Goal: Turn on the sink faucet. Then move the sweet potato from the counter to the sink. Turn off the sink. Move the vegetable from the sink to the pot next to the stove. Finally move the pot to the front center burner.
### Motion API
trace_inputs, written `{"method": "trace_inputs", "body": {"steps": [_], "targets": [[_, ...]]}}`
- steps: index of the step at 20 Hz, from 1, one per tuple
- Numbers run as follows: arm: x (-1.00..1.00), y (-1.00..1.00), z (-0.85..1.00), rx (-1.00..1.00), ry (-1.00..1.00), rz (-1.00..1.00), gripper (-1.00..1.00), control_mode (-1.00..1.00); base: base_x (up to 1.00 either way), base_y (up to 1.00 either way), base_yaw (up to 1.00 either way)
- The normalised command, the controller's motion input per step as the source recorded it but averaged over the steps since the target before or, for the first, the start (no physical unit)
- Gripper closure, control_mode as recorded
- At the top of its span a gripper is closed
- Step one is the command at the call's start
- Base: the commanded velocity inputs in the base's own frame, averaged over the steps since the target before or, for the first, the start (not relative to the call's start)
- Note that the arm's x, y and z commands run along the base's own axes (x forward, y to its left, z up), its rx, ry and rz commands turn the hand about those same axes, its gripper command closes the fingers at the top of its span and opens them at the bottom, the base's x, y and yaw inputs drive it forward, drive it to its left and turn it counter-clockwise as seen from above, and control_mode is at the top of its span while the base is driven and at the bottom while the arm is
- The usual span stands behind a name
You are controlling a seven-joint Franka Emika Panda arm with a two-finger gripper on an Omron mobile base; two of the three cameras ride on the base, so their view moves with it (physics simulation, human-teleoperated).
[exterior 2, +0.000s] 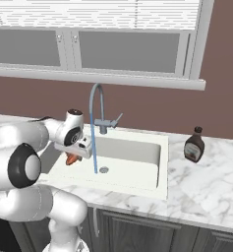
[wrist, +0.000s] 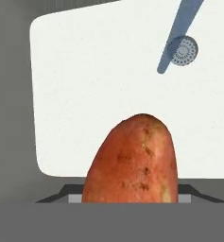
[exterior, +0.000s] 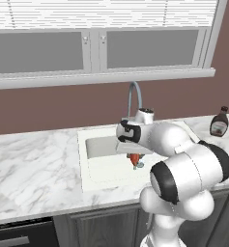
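Note:
My gripper (exterior: pixel 134 154) hangs over the sink (exterior: pixel 106 170), shut on the sweet potato (exterior: pixel 134 158), an orange-red tuber pointing down into the basin. From the right side the sweet potato (exterior 2: pixel 71 159) shows under the hand at the basin's left part. In the hand view the sweet potato (wrist: pixel 132 163) fills the lower middle and hides the fingertips, with the white sink floor (wrist: pixel 94 85) beyond. The grey gooseneck sink faucet (exterior 2: pixel 95 101) stands behind the basin, its lever (exterior 2: pixel 117 119) angled up. A blue stream of water (exterior 2: pixel 94 147) falls beside the drain (exterior 2: pixel 103 170).
A dark brown bottle (exterior 2: pixel 194 145) with a dark cap stands on the marble counter (exterior 2: pixel 206 189) right of the sink. More counter (exterior: pixel 34 164) stretches left of the basin. A wall and a window with blinds rise behind the faucet.

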Motion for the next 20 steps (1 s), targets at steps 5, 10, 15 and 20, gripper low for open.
{"method": "trace_inputs", "body": {"steps": [5, 10, 15, 20], "targets": [[-0.26, -0.76, 0.01, 0.1, -0.22, 0.09, 1.0, -1.0, 0.0, 0.0, 0.0], [-0.05, -0.82, 0.09, 0.08, -0.13, 0.1, 1.0, -1.0, 0.0, 0.0, 0.0], [0.38, -0.91, 0.07, 0.08, 0.0, 0.11, 1.0, -1.0, 0.0, 0.0, 0.0], [0.56, -0.73, -0.06, 0.1, 0.0, 0.16, 1.0, -1.0, 0.0, 0.0, 0.0]]}}
